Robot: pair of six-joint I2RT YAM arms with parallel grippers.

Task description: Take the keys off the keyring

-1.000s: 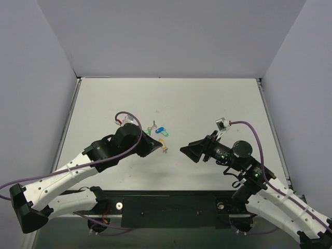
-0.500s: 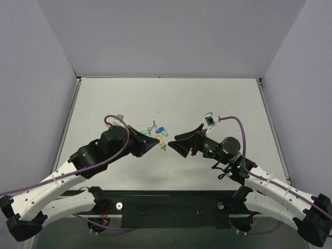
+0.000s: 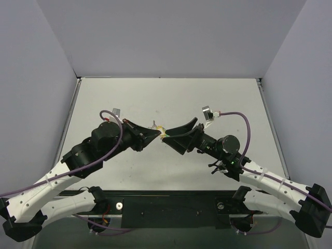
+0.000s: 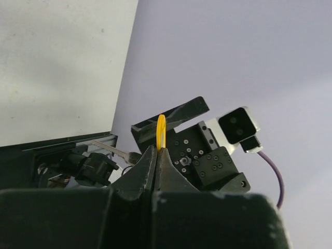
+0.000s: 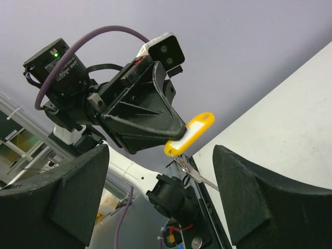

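The keyring (image 5: 189, 134) is a yellow oblong tag with a thin metal ring, held up in the air over the table. My left gripper (image 4: 157, 149) is shut on the tag, which shows edge-on above its tips (image 4: 161, 130). A silver key (image 5: 201, 177) hangs from the ring below the tag and also shows in the left wrist view (image 4: 110, 150). My right gripper (image 5: 162, 155) is open, its two fingers (image 5: 259, 202) standing either side of the tag and key without touching them. From above, the tag (image 3: 163, 133) sits between both grippers' tips, left gripper (image 3: 155, 134), right gripper (image 3: 175, 136).
A small key piece (image 3: 154, 125) lies on the white table (image 3: 171, 98) just behind the two grippers. Grey walls close in the table on three sides. The arm bases and a black rail (image 3: 171, 207) run along the near edge.
Both grippers have moved up and toward each other. The left one has carried the yellow tag away from the near edge; the right one has swung left until its open fingers flank the tag.
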